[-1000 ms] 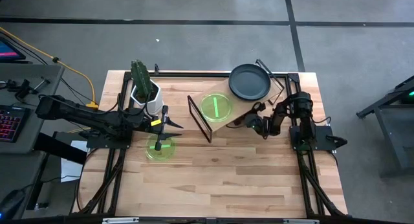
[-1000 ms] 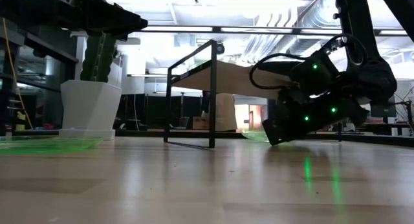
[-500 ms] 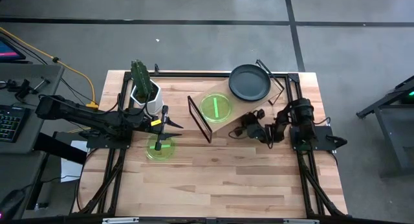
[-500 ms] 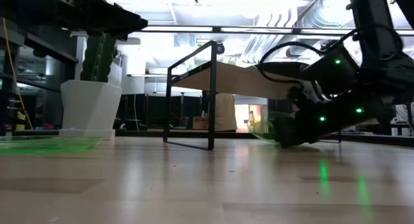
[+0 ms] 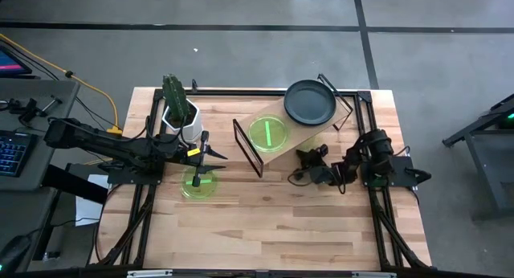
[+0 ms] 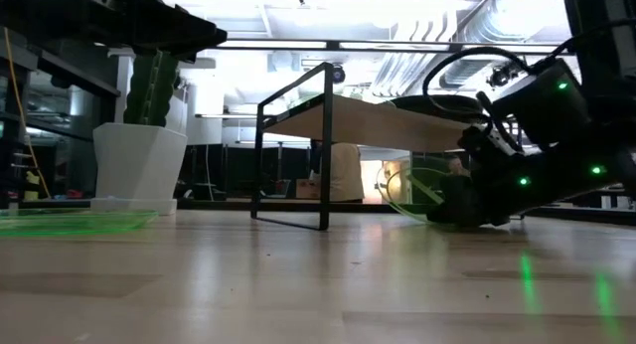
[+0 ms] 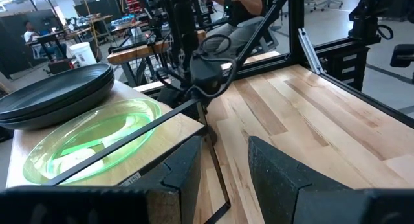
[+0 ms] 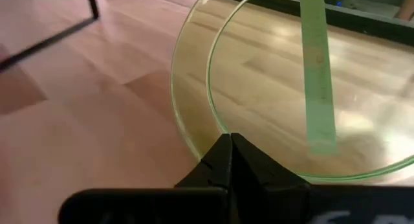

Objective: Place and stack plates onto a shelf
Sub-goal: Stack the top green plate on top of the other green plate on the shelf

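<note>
1. Overhead pipes and workshop clutter sit behind the wooden counter point(image 5: 265, 222), where the shelf point(image 5: 293, 133) stands near the back.
2. On the shelf already: a green plate point(image 5: 268, 133) and, beside it, a dark plate stack point(image 5: 309, 102); the left wrist view shows at least two dark ones.
3. Right end effector point(image 5: 303, 167) is down low in front of the shelf, clenched on the rim of a clear green plate point(image 8: 284, 88).
4. Left end effector point(image 5: 210, 155) hovers, fingers apart and empty, over another green plate point(image 5: 198, 184) lying on the counter.
5. So I'd reckon two green plates are left to shelve.
</note>
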